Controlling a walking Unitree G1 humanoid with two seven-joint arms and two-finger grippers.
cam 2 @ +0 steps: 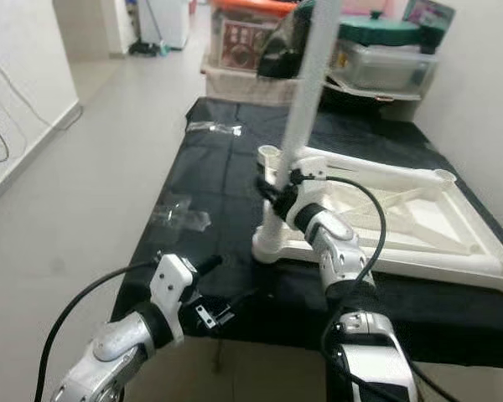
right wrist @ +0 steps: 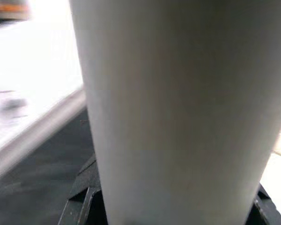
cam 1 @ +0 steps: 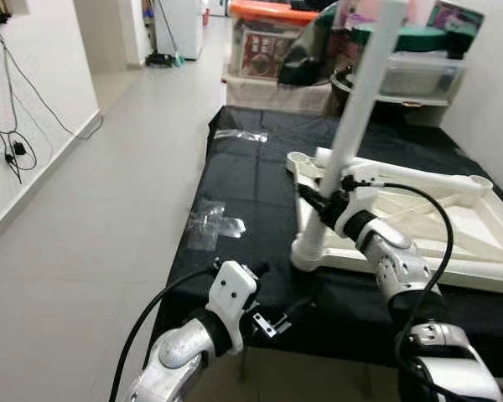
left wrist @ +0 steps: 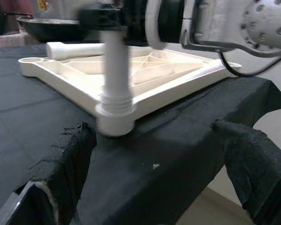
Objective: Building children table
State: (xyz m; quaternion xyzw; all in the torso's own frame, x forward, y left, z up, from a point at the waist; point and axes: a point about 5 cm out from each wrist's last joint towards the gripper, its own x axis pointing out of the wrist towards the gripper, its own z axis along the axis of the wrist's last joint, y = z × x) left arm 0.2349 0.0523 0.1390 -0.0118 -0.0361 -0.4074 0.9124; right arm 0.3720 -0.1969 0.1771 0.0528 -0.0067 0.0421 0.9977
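our right claw [cam 1: 325, 203] grips the long white plastic table leg [cam 1: 356, 117] low on its shaft. the leg stands nearly upright, tipped toward 1 o'clock, foot in the near corner socket [cam 1: 306, 255] of the upturned white plastic tabletop [cam 1: 419, 219] on the black cloth-covered table [cam 1: 243, 180]. our left claw [left wrist: 154, 183] gapes wide, empty, at 7 o'clock, forearm low at the table's edge.

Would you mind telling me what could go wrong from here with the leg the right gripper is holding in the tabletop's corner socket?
1. The white leg leans rather than standing straight in the corner socket; pushed like this, it may jam or cross-thread.
2. The upturned tabletop lies near the edge of the black-covered table, and the left gripper is open and apart from it, so force from the right gripper might slide the tabletop.
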